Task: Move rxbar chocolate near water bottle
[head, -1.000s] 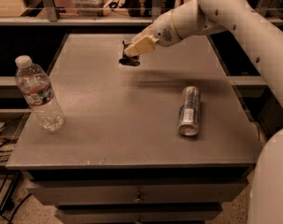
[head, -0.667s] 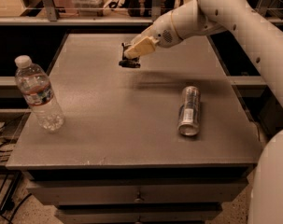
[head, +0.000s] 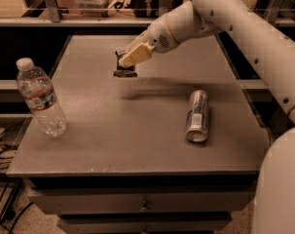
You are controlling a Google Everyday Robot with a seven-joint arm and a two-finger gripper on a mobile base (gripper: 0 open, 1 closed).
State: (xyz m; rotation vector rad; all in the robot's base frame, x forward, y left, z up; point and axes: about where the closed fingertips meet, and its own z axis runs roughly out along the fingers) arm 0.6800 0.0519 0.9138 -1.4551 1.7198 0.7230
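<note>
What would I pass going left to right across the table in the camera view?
Bottle → bar, gripped by the end effector toward the far side → can, lying on its side.

gripper over far-left part of table, clamped on rxbar chocolate | water bottle upright near left edge, well apart from bar | silver can lying on its side, right
</note>
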